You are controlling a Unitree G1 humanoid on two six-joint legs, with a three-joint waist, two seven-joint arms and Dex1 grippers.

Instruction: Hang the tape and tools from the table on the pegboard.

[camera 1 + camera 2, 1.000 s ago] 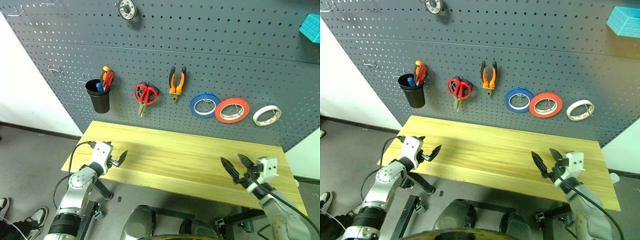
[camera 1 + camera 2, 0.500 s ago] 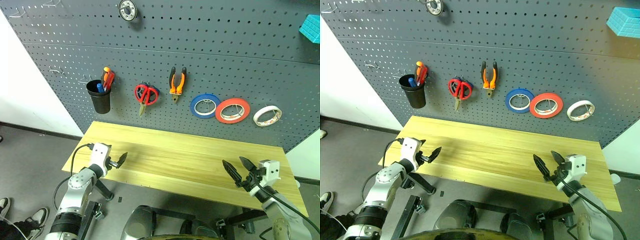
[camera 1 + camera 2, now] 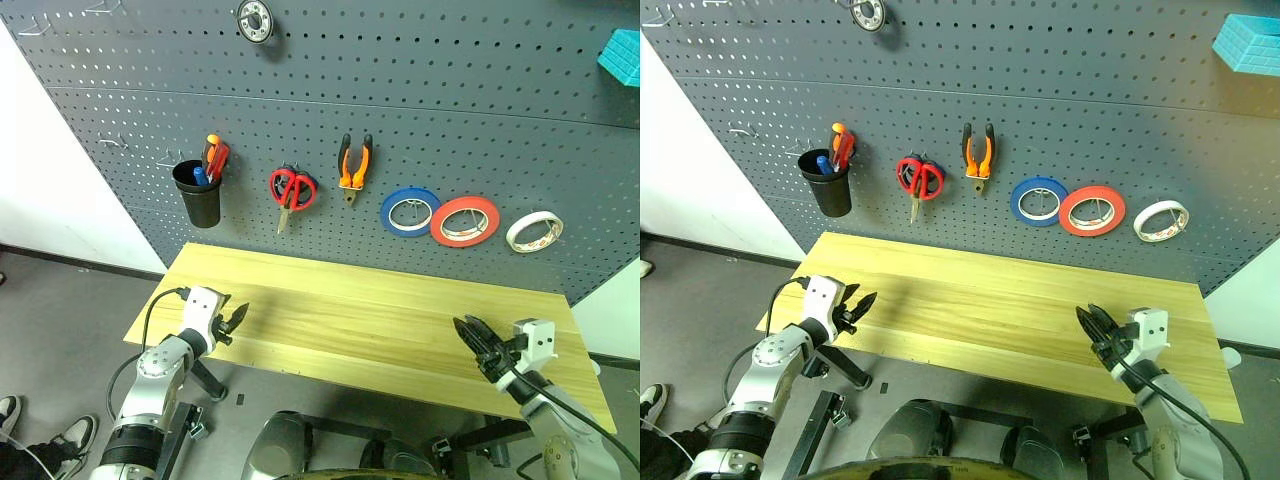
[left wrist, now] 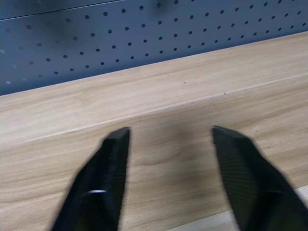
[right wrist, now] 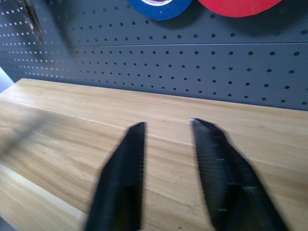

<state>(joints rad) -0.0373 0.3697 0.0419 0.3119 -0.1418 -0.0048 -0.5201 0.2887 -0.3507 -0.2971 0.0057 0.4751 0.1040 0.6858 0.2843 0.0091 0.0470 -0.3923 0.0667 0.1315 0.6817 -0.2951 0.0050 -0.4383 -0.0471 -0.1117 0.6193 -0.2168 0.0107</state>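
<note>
Both grippers are seen empty above the table, fingers partly parted with a clear gap between them: the left gripper over the table's left end, the right gripper over its right end. Nothing is held by either.

The task's things are all found above the table on the pegboard: the tape furthest right, the pliers near the middle, the red-handled scissors beside them. The screwdriver cannot be told apart among the tools in the black cup.

Judged from this, the hanging looks done. Trouble could come if an arm is swung up near the board, since a roll or tool could be knocked from its hook.
</note>
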